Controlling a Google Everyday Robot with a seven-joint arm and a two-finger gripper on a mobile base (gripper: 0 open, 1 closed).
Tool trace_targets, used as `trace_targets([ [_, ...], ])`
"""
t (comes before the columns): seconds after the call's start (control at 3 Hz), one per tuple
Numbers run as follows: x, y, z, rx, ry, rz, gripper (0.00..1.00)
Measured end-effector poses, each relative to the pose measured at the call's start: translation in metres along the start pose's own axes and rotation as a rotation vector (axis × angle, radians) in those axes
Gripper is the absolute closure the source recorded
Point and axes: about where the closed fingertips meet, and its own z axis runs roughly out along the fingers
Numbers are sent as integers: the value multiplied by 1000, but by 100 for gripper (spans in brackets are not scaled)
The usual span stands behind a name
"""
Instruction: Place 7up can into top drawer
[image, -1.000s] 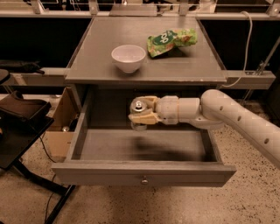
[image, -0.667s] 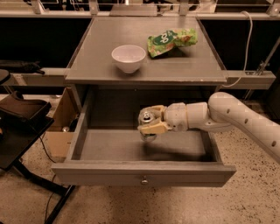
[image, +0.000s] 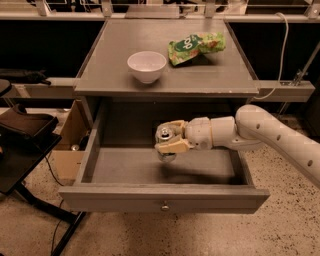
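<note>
While the wide, shallow grey wooden top drawer (image: 200, 197) stands pulled out under the grey table (image: 120, 82), the cream two-finger gripper (image: 162, 138) sits inside its opening, near the middle. Its fingers (image: 174, 146) are opening around the small cylindrical 7up can (image: 164, 133) (silver top facing up), which stands roughly upright over the drawer floor; whether its base touches the floor cannot be told. The white arm (image: 280, 137) reaches in from the right. On the tabletop sit a white round bowl (image: 146, 65) and a green crinkled snack bag (image: 196, 46), side by side.
</note>
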Motion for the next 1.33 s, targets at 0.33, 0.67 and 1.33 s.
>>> trace_targets([
  [0.33,0,0,0,0,0,0,28],
  [0.67,0,0,0,0,0,0,5],
  [1.33,0,0,0,0,0,0,0],
])
